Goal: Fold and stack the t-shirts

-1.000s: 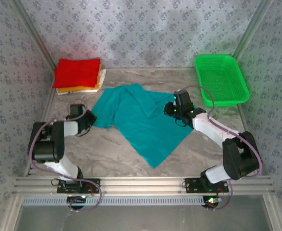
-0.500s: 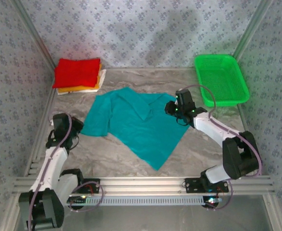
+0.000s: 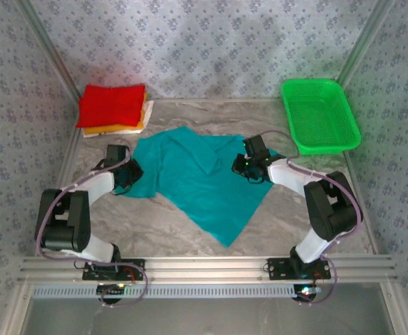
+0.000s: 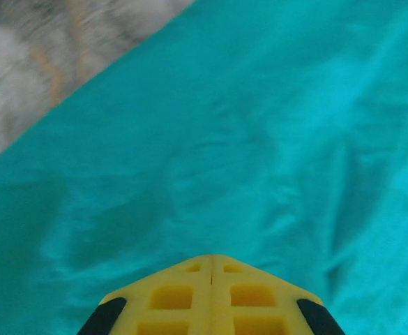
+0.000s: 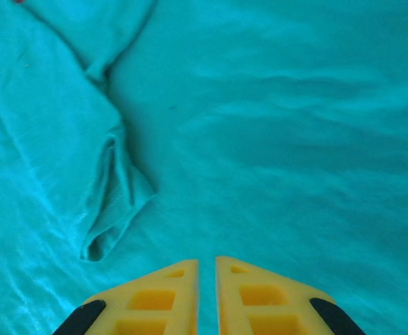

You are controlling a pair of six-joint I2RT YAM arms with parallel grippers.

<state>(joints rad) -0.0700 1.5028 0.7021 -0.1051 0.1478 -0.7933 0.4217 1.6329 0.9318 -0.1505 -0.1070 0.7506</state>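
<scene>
While the teal t-shirt [image 3: 204,185] lies spread and rumpled across the middle of the worktop [image 3: 162,223], nothing on it looks properly folded yet. One sleeve [image 3: 207,159] is flopped over onto the body, and the hem corner points at the near edge.

The left gripper [image 3: 129,174] sits at the shirt's left edge. Its fingers are clenched tight together, and from the wrist cam I can't see any cloth caught between them. The right gripper [image 3: 244,165] is over the shirt's right side, just beside that sleeve. Its jaws are all but closed with a thin slit between them, and I can't tell if any fabric is pinched in there.

What worries me is that if only one side really has cloth, a pull would drag the whole shirt sideways and bunch it up instead of flattening it. The flopped sleeve could also get trapped inside a fold and leave a lump. A drag toward the far left could nudge the stack too.

Count:
- **Loose:** one teal shirt.
- **Stacked in the far-left corner:** three folded ones as far as I can tell, a red t-shirt [image 3: 111,103] on top, then an orange-yellow t-shirt [image 3: 142,124] and a white t-shirt [image 3: 99,131].
- **Far-right corner:** one green mesh basket [image 3: 320,115].
- **Grippers:** two.
</scene>
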